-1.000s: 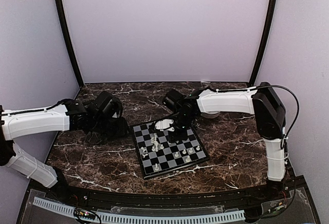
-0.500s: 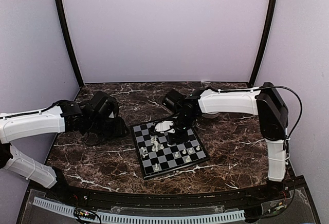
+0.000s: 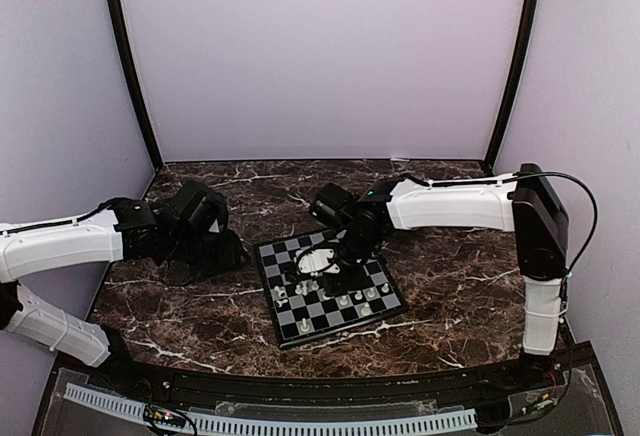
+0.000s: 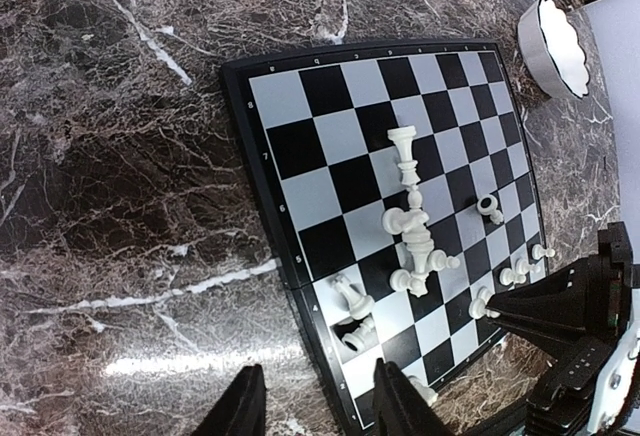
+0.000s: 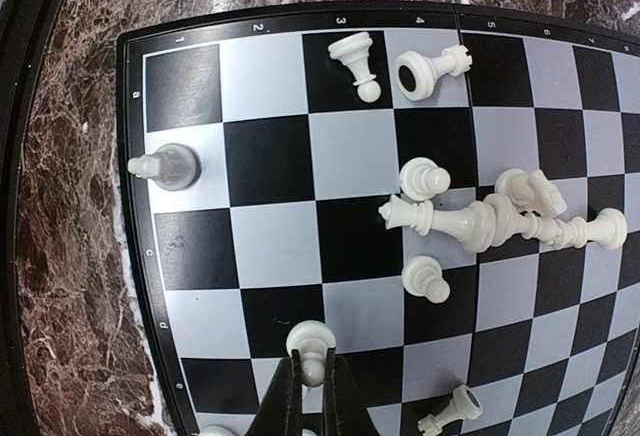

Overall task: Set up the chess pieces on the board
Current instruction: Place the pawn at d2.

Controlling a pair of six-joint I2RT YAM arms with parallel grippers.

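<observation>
Right wrist: a pawn (image 5: 310, 338) over the board has just been clamped by the right gripper (image 5: 312, 368), ready for placing; the left gripper's (image 4: 320, 406) jaws are held apart, empty.

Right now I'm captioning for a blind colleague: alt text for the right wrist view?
The right gripper pinches an upright white pawn on the chessboard, bottom centre. Other white pieces lie toppled toward the right; dark marble table shows at left.
</observation>
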